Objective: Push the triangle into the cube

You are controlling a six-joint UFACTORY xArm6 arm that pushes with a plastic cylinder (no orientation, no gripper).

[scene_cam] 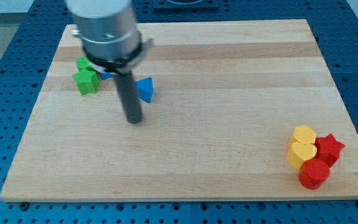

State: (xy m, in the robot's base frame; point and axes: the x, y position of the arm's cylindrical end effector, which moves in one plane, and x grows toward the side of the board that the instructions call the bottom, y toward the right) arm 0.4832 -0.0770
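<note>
A blue triangle (145,89) lies on the wooden board at the upper left. My tip (133,121) rests on the board just below and slightly left of the triangle, apart from it. A second blue block (106,75), mostly hidden behind the rod, lies to the triangle's left; its shape cannot be made out. A green star (86,81) sits left of the rod, with another green block (82,63) just above it, partly hidden by the arm.
At the lower right sit a yellow block (304,134), a yellow heart (301,154), a red star (329,148) and a red block (314,173), packed together near the board's (229,93) right edge.
</note>
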